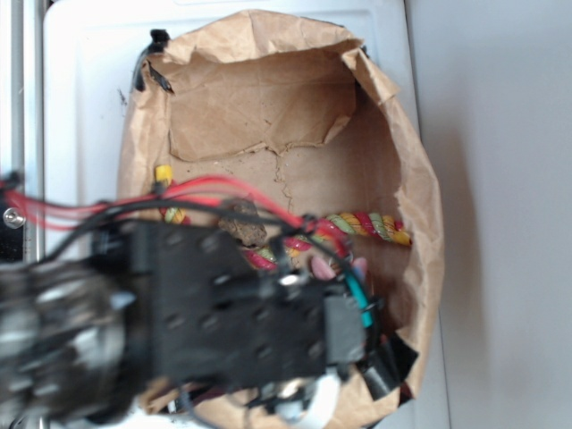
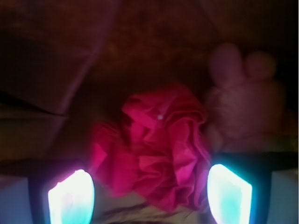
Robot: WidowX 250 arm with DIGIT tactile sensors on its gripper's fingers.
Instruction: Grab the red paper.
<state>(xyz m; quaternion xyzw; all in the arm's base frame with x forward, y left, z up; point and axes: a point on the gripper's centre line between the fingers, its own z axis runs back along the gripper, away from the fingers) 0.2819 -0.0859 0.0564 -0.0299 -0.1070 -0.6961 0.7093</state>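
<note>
In the wrist view the red paper (image 2: 156,144), a crumpled bright red wad, lies on the bag floor straight in front of my gripper (image 2: 149,196). The gripper is open. Its two glowing fingertips (image 2: 72,198) stand on either side of the wad's near end, the right one close to the paper and the left one a little apart from it. A pink plush bunny (image 2: 245,107) sits just to the right of the wad, touching it. In the exterior view my black arm (image 1: 241,313) reaches into the bag and hides the red paper.
A brown paper bag (image 1: 420,179) walls in the whole work space on the white surface (image 1: 80,107). A red-yellow-green twisted rope (image 1: 371,223) lies across the bag floor. Bits of the pink bunny (image 1: 320,266) show beside the arm.
</note>
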